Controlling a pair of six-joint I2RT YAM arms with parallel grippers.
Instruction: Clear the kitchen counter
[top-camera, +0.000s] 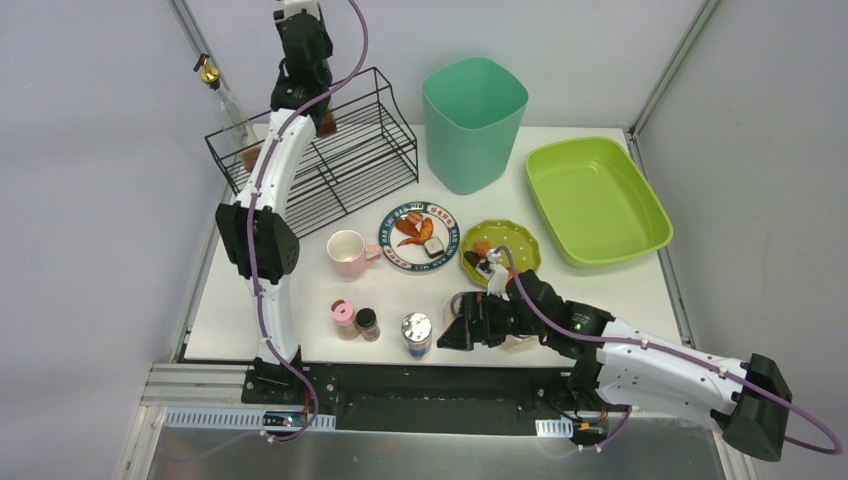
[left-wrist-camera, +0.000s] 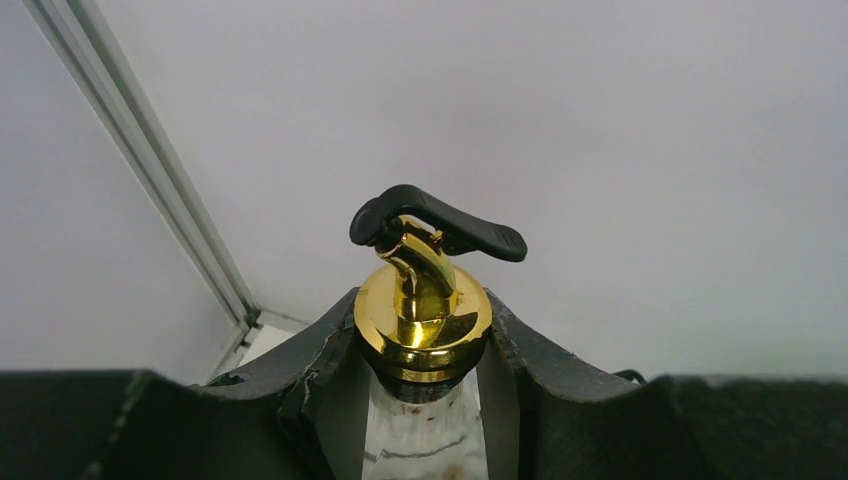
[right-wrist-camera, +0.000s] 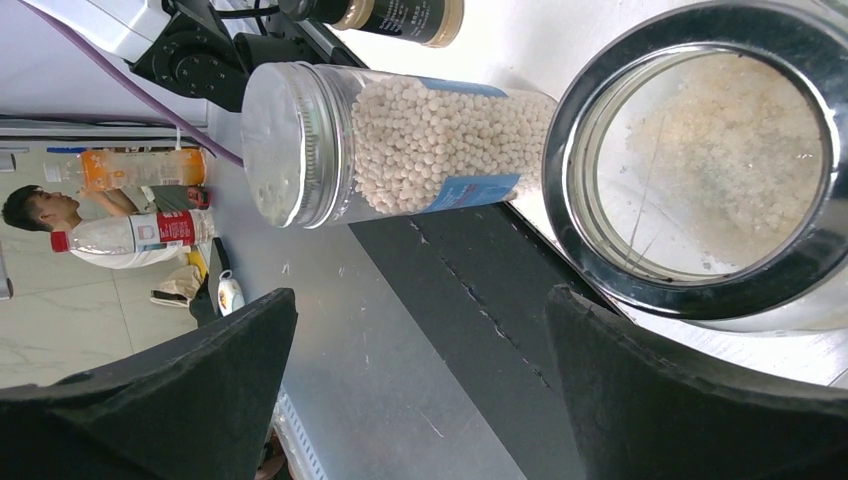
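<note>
Gripping a bottle (left-wrist-camera: 424, 300) by its thin neck with the left end effector (left-wrist-camera: 420, 330), partly shut, up by the rack (top-camera: 350, 160) at the far left corner of the tabletop (top-camera: 620, 290), the big white top spread under everything. Could drop it with too soft a squeeze or a fast swing, and crack it on the rack. Holding nothing in the right end effector (right-wrist-camera: 420, 295), spread wide near the jar (right-wrist-camera: 400, 140) at the near edge; could bump that jar and tip it off the edge.
</note>
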